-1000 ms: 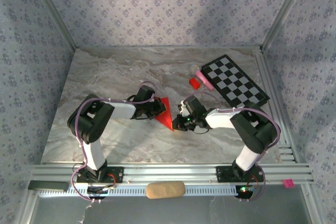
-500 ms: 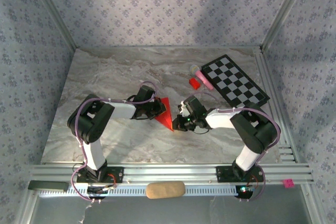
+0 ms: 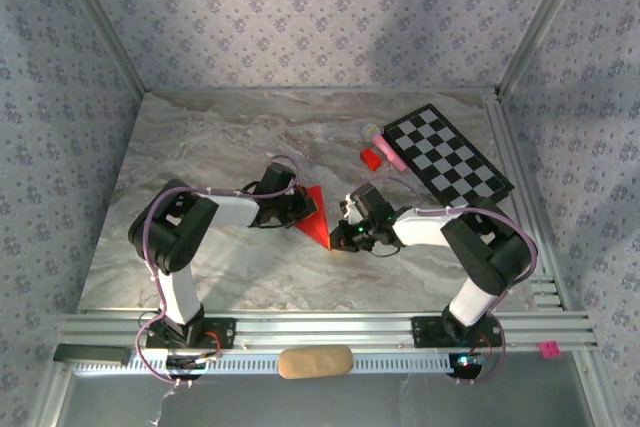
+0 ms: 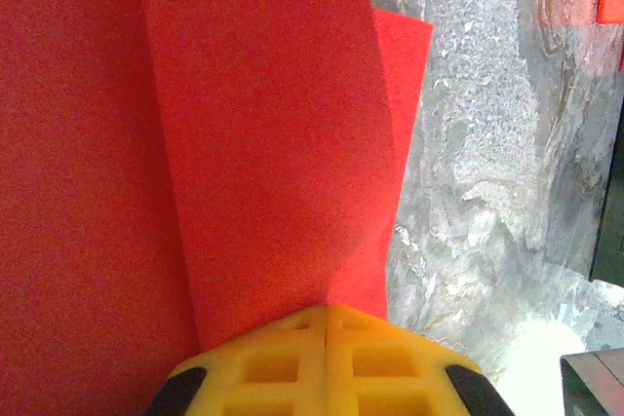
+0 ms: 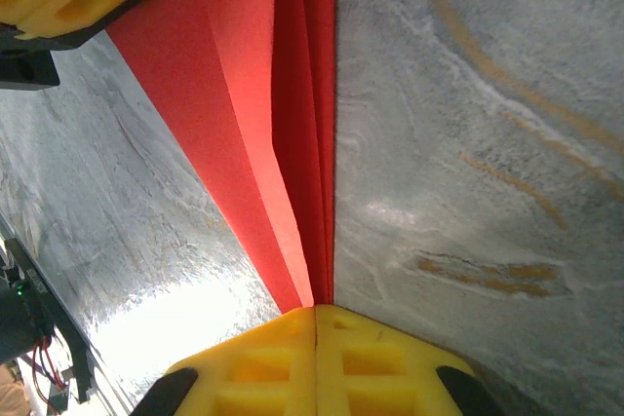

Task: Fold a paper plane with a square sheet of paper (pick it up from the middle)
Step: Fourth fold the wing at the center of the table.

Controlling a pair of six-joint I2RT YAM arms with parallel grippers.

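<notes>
I've got two grippers, both clamped on the single paper plane [image 3: 314, 213], dead centre of the top view. The left gripper [image 4: 325, 338] bites its wide end and the right gripper [image 5: 315, 333] pinches the narrow tip. Upper right of the table [image 3: 200, 147] I count one small red block [image 3: 371, 158], one pink piece [image 3: 388, 150] and one checkerboard [image 3: 447, 154].

Soft light is shining down from above. White glare is bouncing off the table [image 5: 195, 319] in both wrist views. The paper plane [image 4: 263, 143] is looking grainy up close.
</notes>
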